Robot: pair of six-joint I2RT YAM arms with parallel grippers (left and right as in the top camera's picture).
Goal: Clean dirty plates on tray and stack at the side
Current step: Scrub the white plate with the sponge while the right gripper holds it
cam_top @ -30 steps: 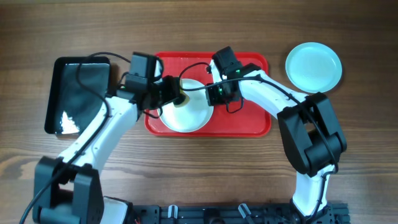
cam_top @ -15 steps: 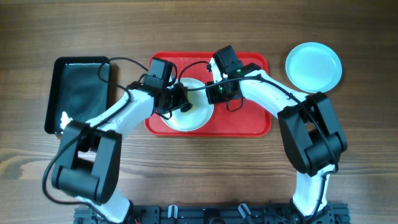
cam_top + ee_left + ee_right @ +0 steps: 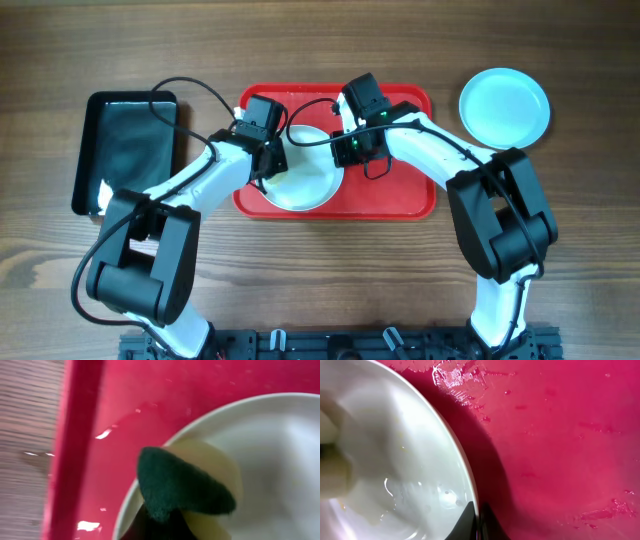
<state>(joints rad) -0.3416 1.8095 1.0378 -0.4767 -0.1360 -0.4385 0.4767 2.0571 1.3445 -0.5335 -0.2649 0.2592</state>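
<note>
A white plate (image 3: pixel 305 188) is lying in the left half of the red tray (image 3: pixel 400 195), its rim reaching toward the tray's 6 o'clock edge; water droplets are glistening on its centre and wet streaks are showing on the tray floor around it. The right gripper (image 3: pixel 478 521) is pinching the plate's rim at about 2 o'clock in the overhead view, its jaws closed narrowly on the edge. The left gripper (image 3: pixel 272 162) is reaching in at the plate's 10 o'clock, clamped on a sponge (image 3: pixel 185 487) whose dark green scouring face and yellow body are pressing over the rim onto the plate. A second plate (image 3: pixel 504 107), aqua-tinted, is resting on the wooden table (image 3: pixel 320 270) at the tray's 2 o'clock, apart from it. A glossy black tray (image 3: pixel 125 150) is sitting at the red tray's 9 o'clock.
</note>
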